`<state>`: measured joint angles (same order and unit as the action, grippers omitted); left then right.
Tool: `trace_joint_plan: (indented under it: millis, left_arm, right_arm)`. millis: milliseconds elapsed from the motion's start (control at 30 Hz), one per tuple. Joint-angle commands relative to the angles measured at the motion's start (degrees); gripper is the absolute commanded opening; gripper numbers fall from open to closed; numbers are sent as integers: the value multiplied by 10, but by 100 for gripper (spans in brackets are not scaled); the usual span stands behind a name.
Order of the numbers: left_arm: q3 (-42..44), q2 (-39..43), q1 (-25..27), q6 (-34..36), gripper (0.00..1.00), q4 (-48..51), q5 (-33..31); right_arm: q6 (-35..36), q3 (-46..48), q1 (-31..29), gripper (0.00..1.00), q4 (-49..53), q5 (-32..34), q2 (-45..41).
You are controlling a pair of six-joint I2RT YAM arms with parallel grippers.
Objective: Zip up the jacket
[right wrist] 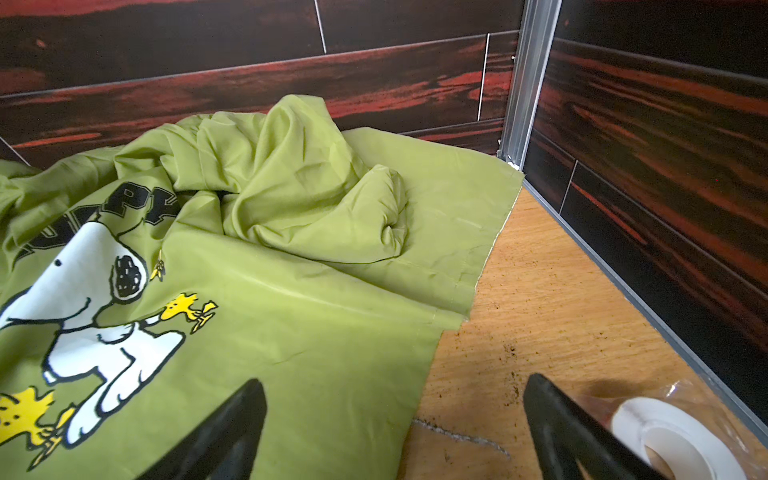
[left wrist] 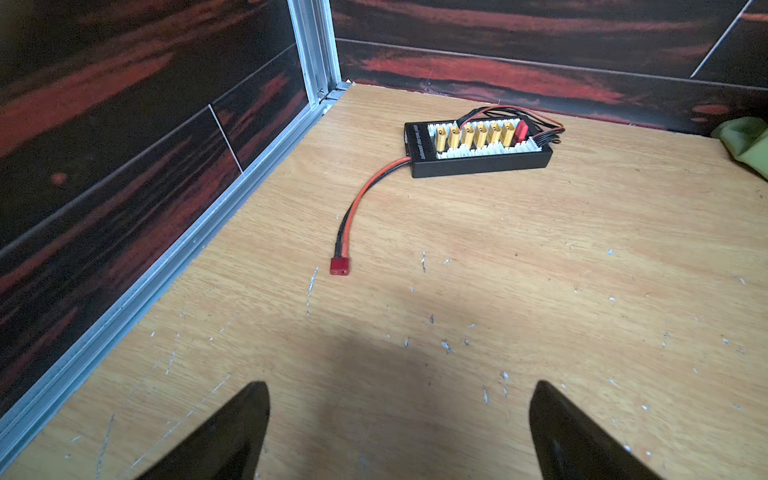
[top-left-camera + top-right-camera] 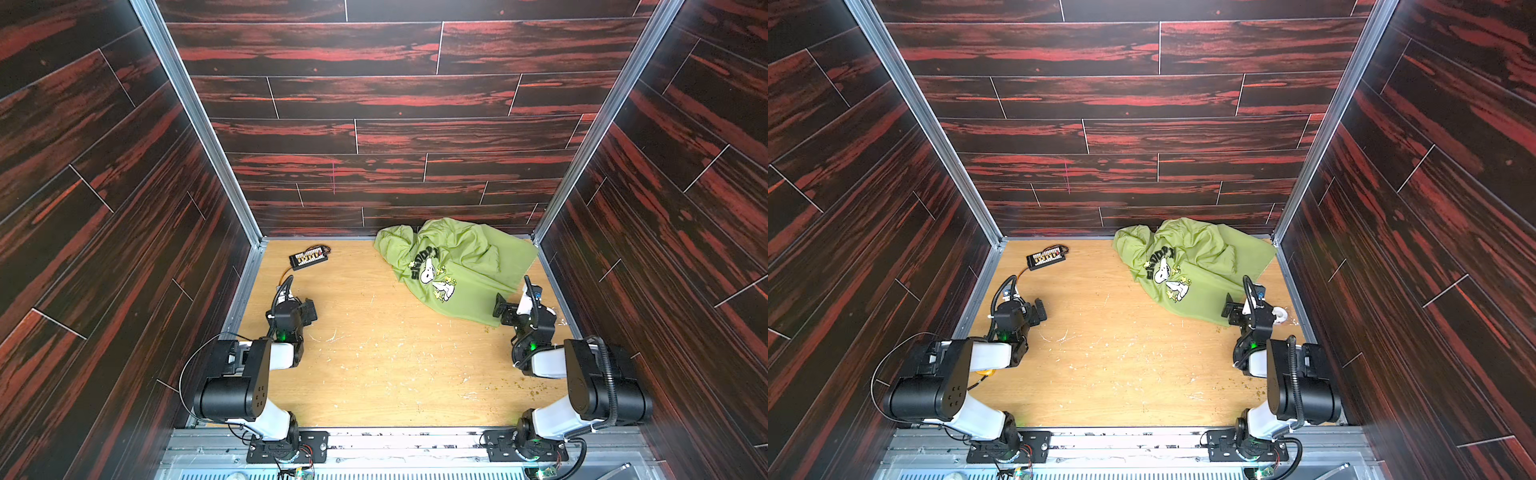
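The olive-green jacket (image 3: 457, 257) (image 3: 1200, 253) lies crumpled at the back right of the wooden table, against the back wall. Its white cartoon-dog print (image 1: 104, 316) with dark lettering faces up; the zipper is hidden. My right gripper (image 3: 500, 307) (image 3: 1229, 308) (image 1: 395, 382) stands open at the jacket's near edge, one finger over the cloth and one over bare wood, holding nothing. My left gripper (image 3: 309, 311) (image 3: 1040, 311) (image 2: 401, 386) stands open over bare table on the left, far from the jacket. A corner of the jacket (image 2: 744, 141) shows in the left wrist view.
A black connector board (image 3: 309, 258) (image 3: 1046, 257) (image 2: 478, 149) with yellow plugs lies at the back left, its red-and-black lead ending in a red plug (image 2: 340, 266). A white tape roll (image 1: 673, 440) (image 3: 1281, 313) in clear wrap sits beside the right gripper. Dark walls enclose three sides.
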<state>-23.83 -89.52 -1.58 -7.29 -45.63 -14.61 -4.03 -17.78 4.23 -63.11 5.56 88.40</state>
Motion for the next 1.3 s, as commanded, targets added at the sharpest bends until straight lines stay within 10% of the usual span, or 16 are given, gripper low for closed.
trace_joint_plan:
  millis: [0, 300, 633, 900, 1267]
  left_arm:
    - [-6, 16, 1, 8, 100, -4, -6]
    - [-15, 24, 1, 7, 99, -4, -28]
    - [-143, 175, 1, -63, 100, 359, -19]
    - [-210, 293, -2, -246, 100, 530, -39]
    - [-246, 261, -29, -422, 97, 548, 146]
  right_arm:
    - [3, 0, 1, 99, -17, -2, 10]
    - [-17, -4, 0, 99, 9, 42, -17]
    - [-128, -128, 2, 99, 422, 176, -256]
    - [-182, -454, 8, 99, 903, 107, -155]
    - [-321, -514, 57, 99, 903, -223, -75]
